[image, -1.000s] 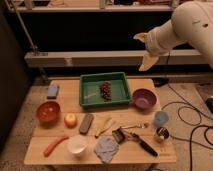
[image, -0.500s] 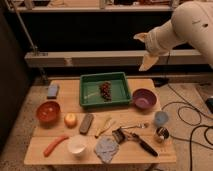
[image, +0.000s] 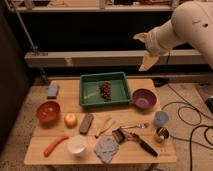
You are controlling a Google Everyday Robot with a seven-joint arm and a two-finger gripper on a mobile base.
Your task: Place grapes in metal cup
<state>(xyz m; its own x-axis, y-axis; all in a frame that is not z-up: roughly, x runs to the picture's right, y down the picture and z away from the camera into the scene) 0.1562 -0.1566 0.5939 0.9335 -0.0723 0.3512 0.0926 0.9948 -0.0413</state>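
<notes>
Dark knobbly grapes [image: 105, 90] in green tray [image: 90, 96]; spread end effector [image: 139, 52] aloft, apart.

- grapes [image: 105, 90]: small dark reddish-purple bunch, knobbly, lying in green tray [image: 90, 98], near the tray's middle, at the back of the desk [image: 125, 117]
- metal cup [image: 161, 133]: small, shiny silver, dark inside, upright, near the desk's right front edge, just in front of light blue cup [image: 161, 118], well apart from the grapes
- tool [image: 140, 52]: high above the desk's back right, fingers spread, holding nothing
</notes>
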